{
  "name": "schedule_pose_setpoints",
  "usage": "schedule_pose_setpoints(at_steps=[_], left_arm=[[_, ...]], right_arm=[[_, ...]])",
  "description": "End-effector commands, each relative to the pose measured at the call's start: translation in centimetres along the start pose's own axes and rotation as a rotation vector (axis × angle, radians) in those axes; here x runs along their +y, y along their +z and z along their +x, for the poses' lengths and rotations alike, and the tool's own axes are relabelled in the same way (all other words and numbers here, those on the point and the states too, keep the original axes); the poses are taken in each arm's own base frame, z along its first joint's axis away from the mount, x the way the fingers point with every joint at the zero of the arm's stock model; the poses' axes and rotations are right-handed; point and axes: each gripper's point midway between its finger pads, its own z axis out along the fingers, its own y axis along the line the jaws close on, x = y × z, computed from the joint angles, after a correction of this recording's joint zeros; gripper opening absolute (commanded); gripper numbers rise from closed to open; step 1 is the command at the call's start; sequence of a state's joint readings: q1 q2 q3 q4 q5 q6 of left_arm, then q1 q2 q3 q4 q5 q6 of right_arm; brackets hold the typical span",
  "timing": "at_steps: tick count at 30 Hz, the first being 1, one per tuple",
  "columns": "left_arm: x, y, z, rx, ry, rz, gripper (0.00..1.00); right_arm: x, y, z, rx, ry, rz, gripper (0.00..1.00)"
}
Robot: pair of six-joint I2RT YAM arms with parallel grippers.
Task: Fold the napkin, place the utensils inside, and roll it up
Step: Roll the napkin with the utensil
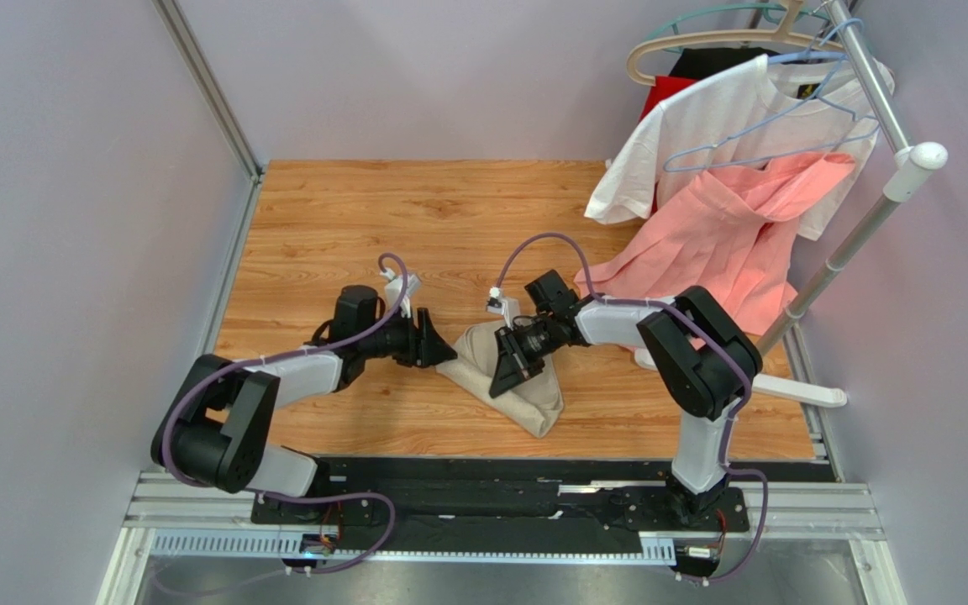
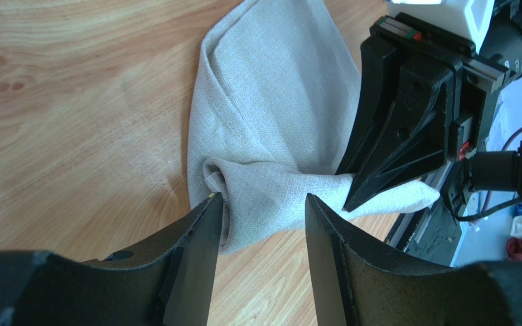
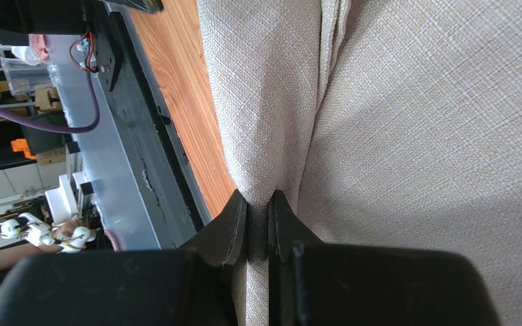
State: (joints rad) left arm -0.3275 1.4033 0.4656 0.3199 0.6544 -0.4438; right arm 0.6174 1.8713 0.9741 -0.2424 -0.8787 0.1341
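Observation:
The beige napkin [image 1: 533, 397] lies bunched and partly rolled on the wooden table [image 1: 363, 214], between the two arms. My right gripper [image 1: 503, 376] is shut on a fold of the napkin [image 3: 413, 136]; in the right wrist view the cloth is pinched between the right gripper [image 3: 258, 204] tips. My left gripper [image 2: 260, 204] is open, its fingertips [image 2: 206, 210] on either side of the napkin's rolled end [image 2: 264, 190], the left tip touching cloth. In the left wrist view the right gripper [image 2: 352, 197] holds the same roll from the other side. The utensils are out of view.
A clothes rack [image 1: 874, 214] stands at the back right with a white T-shirt [image 1: 704, 132], a salmon-pink garment [image 1: 729, 240] and hangers [image 1: 704, 44]. Grey walls close in the left and back. The arm bases' black rail [image 1: 502, 498] runs along the near edge.

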Motion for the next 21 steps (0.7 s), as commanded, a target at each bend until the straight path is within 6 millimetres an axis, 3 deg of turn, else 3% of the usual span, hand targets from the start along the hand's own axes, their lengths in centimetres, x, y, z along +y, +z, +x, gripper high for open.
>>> schedule_pose_setpoints(at_steps=[1, 4, 6, 10, 11, 12, 14, 15, 16, 21], left_arm=[[-0.7, 0.9, 0.1, -0.004, 0.047, 0.044, 0.55], [-0.6, 1.3, 0.4, 0.004, 0.044, 0.043, 0.53], [-0.7, 1.5, 0.2, -0.003, 0.045, 0.046, 0.45], [-1.4, 2.3, 0.3, 0.013, 0.053, 0.063, 0.2], [-1.1, 2.5, 0.7, 0.034, 0.039, 0.057, 0.07], [-1.0, 2.8, 0.4, 0.035, 0.036, 0.043, 0.0], [0.2, 3.1, 1.5, 0.096, 0.001, -0.008, 0.0], [0.8, 3.4, 0.7, 0.093, 0.004, -0.051, 0.0], [1.5, 3.1, 1.7, 0.15, -0.012, -0.089, 0.0], [2.5, 3.6, 1.6, 0.243, -0.039, -0.148, 0.0]], right_arm=[[-2.1, 0.2, -0.4, -0.008, 0.007, 0.03, 0.0], [-2.5, 0.2, -0.4, -0.006, 0.017, 0.027, 0.0], [-2.9, 0.2, -0.5, -0.007, 0.02, 0.031, 0.0], [-3.2, -0.1, -0.9, -0.022, 0.019, 0.043, 0.0], [-3.2, -0.1, -1.1, -0.026, 0.016, 0.052, 0.01], [-3.2, -0.3, -1.3, -0.032, 0.016, 0.06, 0.04], [-3.0, -0.8, -1.8, -0.045, 0.016, 0.086, 0.23], [-2.9, -1.0, -2.1, -0.053, 0.022, 0.093, 0.42], [-2.3, -1.5, -2.5, -0.069, 0.012, 0.1, 0.51], [-1.4, -3.8, -3.6, -0.147, 0.012, 0.201, 0.61]])
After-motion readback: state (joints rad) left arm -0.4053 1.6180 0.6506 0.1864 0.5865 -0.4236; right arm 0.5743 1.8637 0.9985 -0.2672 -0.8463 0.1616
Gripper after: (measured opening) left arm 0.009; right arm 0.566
